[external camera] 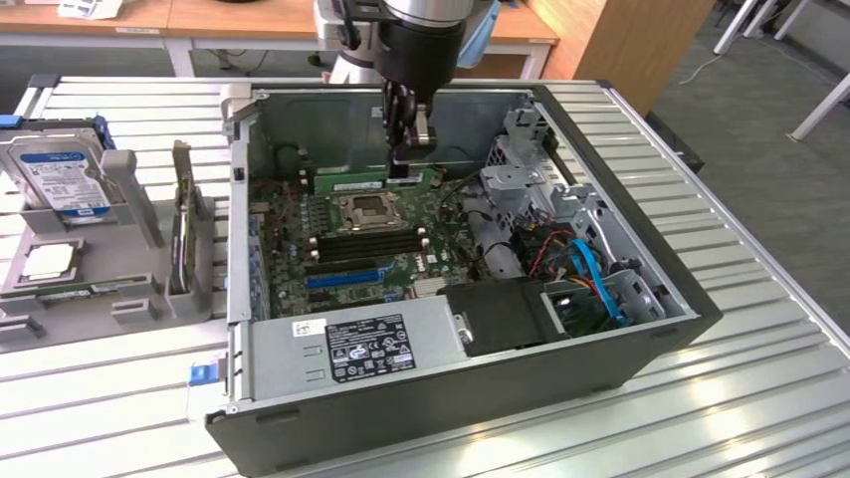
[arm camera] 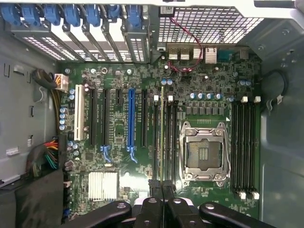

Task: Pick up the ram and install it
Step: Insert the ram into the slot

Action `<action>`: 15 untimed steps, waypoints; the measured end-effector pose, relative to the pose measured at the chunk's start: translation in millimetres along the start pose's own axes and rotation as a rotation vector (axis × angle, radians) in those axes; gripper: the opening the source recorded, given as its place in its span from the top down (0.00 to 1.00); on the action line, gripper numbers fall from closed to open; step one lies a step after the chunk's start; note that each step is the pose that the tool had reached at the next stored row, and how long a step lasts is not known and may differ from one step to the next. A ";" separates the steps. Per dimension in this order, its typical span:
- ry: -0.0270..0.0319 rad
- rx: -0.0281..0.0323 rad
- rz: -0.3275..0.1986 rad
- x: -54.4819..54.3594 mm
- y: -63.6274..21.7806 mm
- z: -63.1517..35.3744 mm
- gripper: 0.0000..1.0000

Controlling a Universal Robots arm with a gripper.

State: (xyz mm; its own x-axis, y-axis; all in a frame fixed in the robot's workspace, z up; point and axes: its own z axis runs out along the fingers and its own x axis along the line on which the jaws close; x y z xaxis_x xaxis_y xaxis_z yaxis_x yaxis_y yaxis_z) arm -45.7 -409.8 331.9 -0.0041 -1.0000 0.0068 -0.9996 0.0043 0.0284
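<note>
The ram (external camera: 356,183) is a long thin green stick, and my gripper (external camera: 404,171) is shut on it near one end. It hangs level inside the open computer case (external camera: 638,269), above the motherboard and just beyond the CPU socket (external camera: 368,209). The wrist view shows the ram (arm camera: 162,133) edge-on as a thin line running out from between the black fingers (arm camera: 153,192). That line lies along the black memory slots (arm camera: 170,137) beside the CPU socket (arm camera: 203,152). Whether the stick touches a slot I cannot tell.
Another bank of black memory slots (arm camera: 244,142) lies on the other side of the socket. A blue expansion slot (arm camera: 131,118) sits further off. A drive cage (external camera: 531,189), cables and the power supply (external camera: 358,344) crowd the case. A hard drive (external camera: 60,179) stands outside on the exterior view's left.
</note>
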 end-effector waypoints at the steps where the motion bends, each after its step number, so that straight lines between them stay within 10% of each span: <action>1: 0.0000 -0.0001 0.000 0.0 0.0 0.8 0.88; 15: 0.0000 0.0000 0.000 -0.1 -0.4 11.6 0.88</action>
State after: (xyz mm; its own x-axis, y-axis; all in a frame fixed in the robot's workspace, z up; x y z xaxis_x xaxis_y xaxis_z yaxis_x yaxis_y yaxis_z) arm -45.7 -409.8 320.3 -0.0041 -1.0000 0.0068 -0.9996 0.0043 0.0284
